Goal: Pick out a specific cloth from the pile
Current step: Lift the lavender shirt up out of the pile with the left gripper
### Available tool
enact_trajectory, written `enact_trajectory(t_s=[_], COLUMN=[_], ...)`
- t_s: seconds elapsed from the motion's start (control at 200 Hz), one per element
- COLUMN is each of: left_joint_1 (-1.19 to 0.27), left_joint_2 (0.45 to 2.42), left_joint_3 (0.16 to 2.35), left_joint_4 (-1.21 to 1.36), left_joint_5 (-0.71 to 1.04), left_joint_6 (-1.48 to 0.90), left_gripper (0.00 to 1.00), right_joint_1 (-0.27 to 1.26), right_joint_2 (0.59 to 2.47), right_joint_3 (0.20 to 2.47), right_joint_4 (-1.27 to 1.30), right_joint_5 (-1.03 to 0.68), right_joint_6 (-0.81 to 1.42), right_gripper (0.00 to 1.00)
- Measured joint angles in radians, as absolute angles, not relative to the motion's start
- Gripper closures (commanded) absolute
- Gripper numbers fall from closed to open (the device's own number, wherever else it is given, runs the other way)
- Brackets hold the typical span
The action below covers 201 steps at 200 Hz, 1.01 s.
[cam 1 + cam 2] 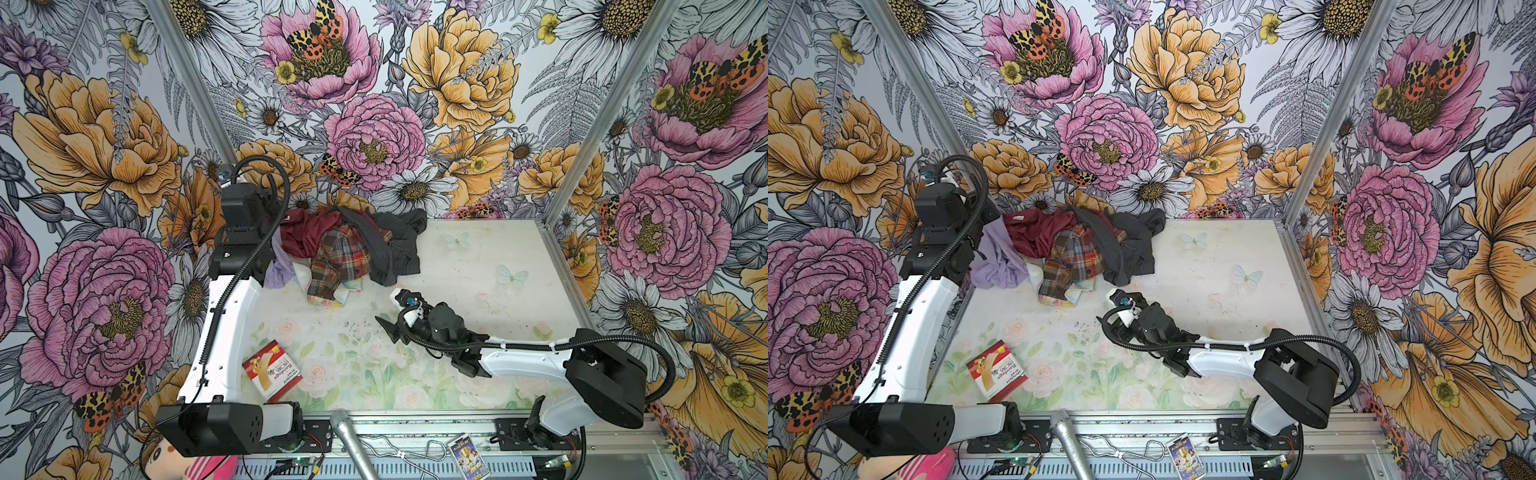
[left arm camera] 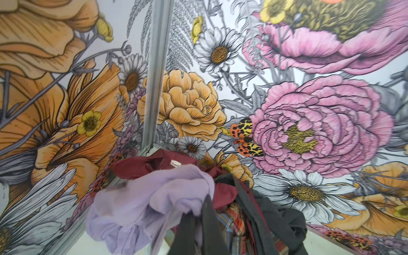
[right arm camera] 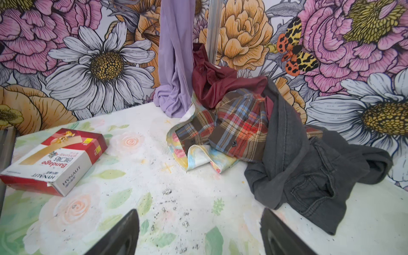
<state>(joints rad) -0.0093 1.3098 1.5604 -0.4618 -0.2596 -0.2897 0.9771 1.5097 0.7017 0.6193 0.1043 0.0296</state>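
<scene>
In both top views the cloth (image 1: 279, 266) (image 1: 998, 259) is hanging at the left edge of the pile (image 1: 357, 245), in the back left corner of the counter (image 1: 478, 270). Its upper end is running up behind the dark wrist of the left arm (image 1: 224, 332), which is hiding the jaws there from above. Its lower folds are resting on the counter, touching the maroon cloth (image 1: 303, 237) and a pale pastel piece (image 1: 332, 297). The red-brown plaid cloth (image 1: 340, 257) is lying in the middle of the pile, and a dark grey garment (image 1: 395, 249) is draping over the right side. The right gripper (image 1: 395, 322) is hovering low over the counter, just in front of the pile and apart from it. A red and white bandage box (image 1: 270, 370) is lying near the front left, well apart from the clothes.

In the left wrist view the left gripper (image 2: 198, 209) is showing as two dark, blurred jaws pressed together, and the cloth (image 2: 154, 198) is bunching around them: the jaws are gripping it.

In the right wrist view the cloth (image 3: 174, 66) is standing as a tall, narrow column drawn taut upward, its top cut off by the frame, and only its bottom end is touching the counter, beside the pastel piece. The right jaws are standing wide apart, holding nothing, with bare counter showing between them.
</scene>
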Motion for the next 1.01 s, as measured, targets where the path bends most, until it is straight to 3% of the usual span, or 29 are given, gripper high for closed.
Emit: enact_trajectory(t_s=[0.36, 0.56, 0.655, 1.006], left_joint_1=[-0.173, -0.220, -0.260, -0.436], left_joint_2=[1.420, 1.472, 1.475, 1.475], left_joint_3=[1.909, 2.067, 2.109, 2.156], left_joint_4=[-0.539, -0.585, -0.597, -0.604], left_joint_5=[-0.194, -0.127, -0.103, -0.054], left_joint_6=[-0.227, -0.227, -0.228, -0.228], left_gripper=[1.00, 1.00, 1.00, 1.00], right_joint_1=[0.911, 0.874, 0.868, 0.874], right_joint_2=[1.523, 1.614, 1.667, 1.932], right_joint_3=[0.929, 1.129, 1.199, 1.393], right_joint_4=[0.592, 0.579, 0.577, 0.630], right_joint_5=[0.054, -0.011, -0.043, -0.073], right_joint_6=[0.056, 0.097, 0.115, 0.165], right_gripper=[0.12, 0.05, 0.01, 0.01])
